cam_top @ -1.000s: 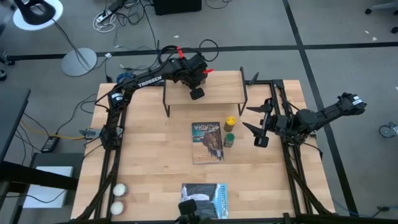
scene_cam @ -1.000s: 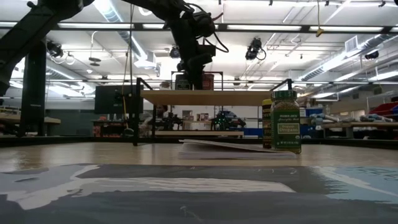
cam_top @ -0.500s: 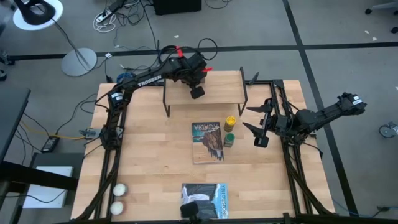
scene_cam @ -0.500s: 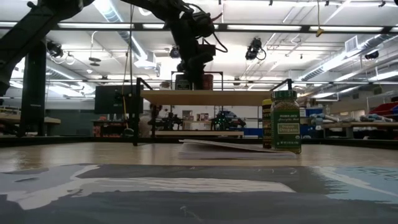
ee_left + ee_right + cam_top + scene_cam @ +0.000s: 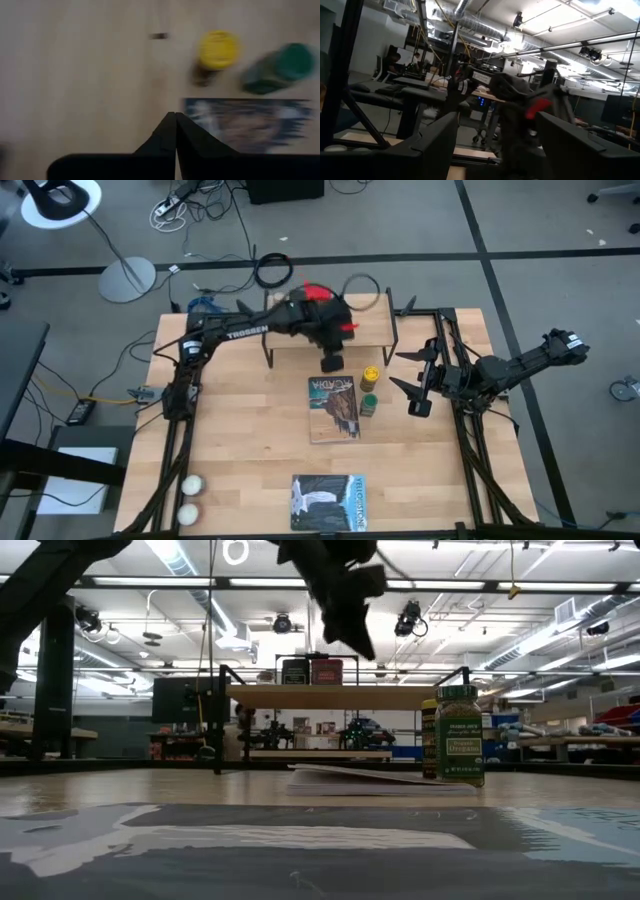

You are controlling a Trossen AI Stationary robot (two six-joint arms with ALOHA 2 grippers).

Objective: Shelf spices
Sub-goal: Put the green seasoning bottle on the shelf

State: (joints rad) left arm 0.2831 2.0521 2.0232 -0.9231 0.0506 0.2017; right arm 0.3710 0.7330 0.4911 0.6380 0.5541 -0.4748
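The shelf (image 5: 372, 330) stands at the table's far side. In the low view a dark square tin (image 5: 294, 671) and a red tin (image 5: 327, 671) stand on the shelf (image 5: 330, 697). A yellow-lidded jar (image 5: 370, 373) and a green jar (image 5: 368, 405) stand upright on the table in front of it. They also show in the left wrist view as the yellow-lidded jar (image 5: 218, 49) and the green jar (image 5: 280, 67). My left gripper (image 5: 332, 363) hangs shut above the table, just left of the yellow-lidded jar, holding nothing. My right gripper (image 5: 415, 385) waits open at the right, raised.
A magazine (image 5: 333, 408) lies flat beside the two jars, and a second one (image 5: 328, 500) lies at the near edge. Two white balls (image 5: 190, 498) rest at the near left corner. Bare wood lies left of the magazines.
My left gripper has swung away from over the shelf toward the table's near edge and right. It now hangs in front of the shelf beside the yellow-lidded jar, still shut. The two tins have stayed on the shelf.
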